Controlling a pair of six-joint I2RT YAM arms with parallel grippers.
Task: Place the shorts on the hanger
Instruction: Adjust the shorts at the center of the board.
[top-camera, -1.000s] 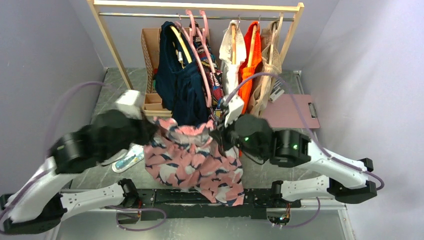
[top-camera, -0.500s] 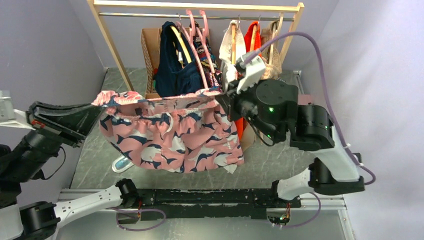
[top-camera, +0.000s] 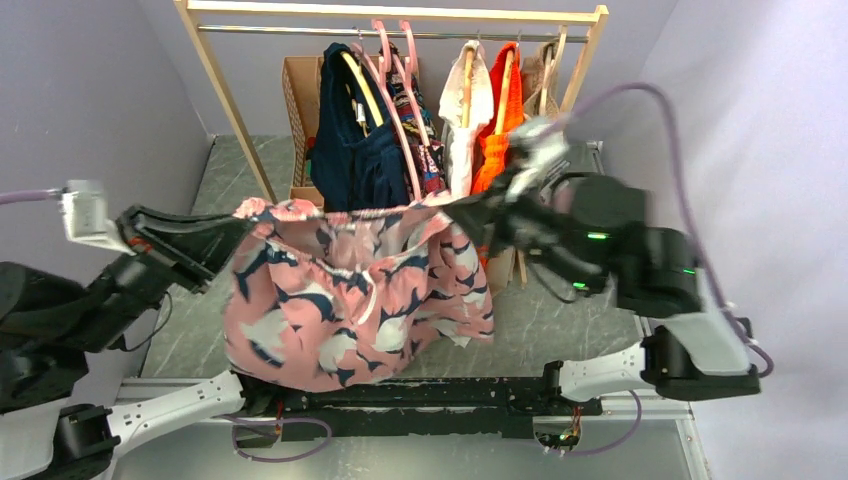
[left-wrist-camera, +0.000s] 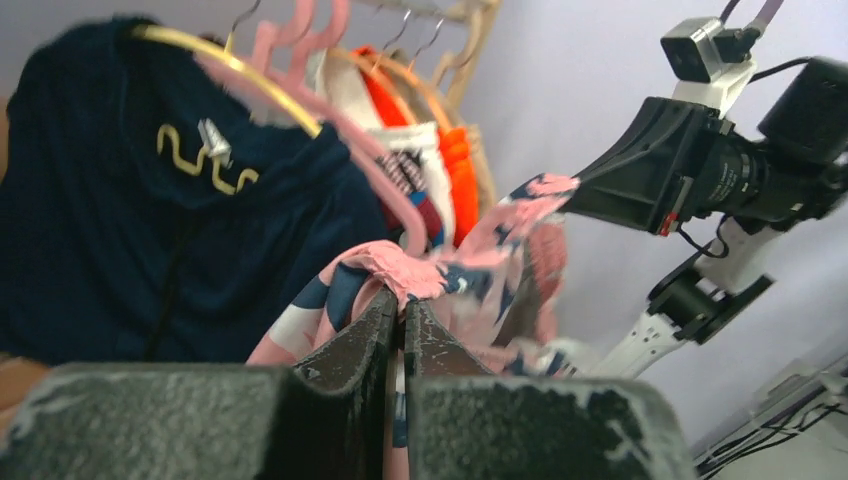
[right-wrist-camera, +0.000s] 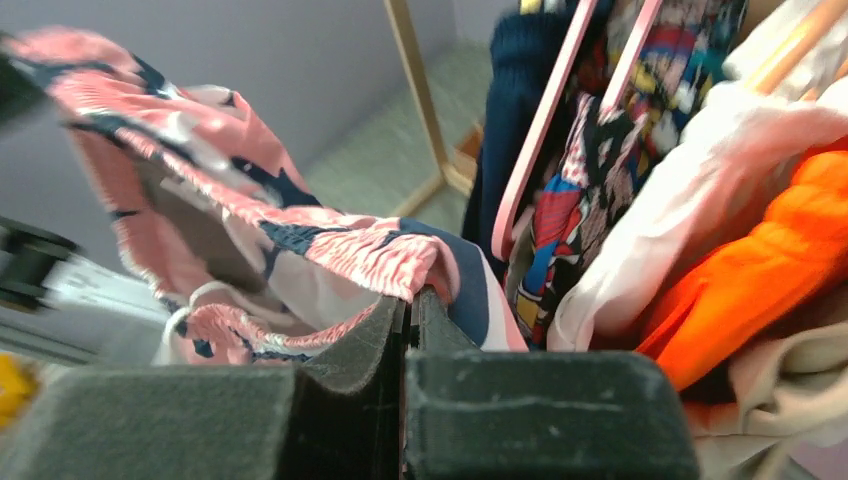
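The pink shorts with navy and white print hang in the air, their waistband stretched between my two grippers. My left gripper is shut on the waistband's left end, seen pinched between its tips in the left wrist view. At the right end my right gripper is shut on the gathered edge. The pale-pink hanger hangs on the rail just behind the waistband. Its arm slopes down toward the shorts, and it shows beside the shorts as a pink bar.
A wooden clothes rack stands at the back with a navy garment on a yellow-edged hanger, a multicolour garment, and white and orange garments. A cardboard box stands behind the navy garment.
Both grippers rose and pulled apart, stretching the bunched waistband wide. In the last half second the left gripper came back to the right and the shorts sag more.
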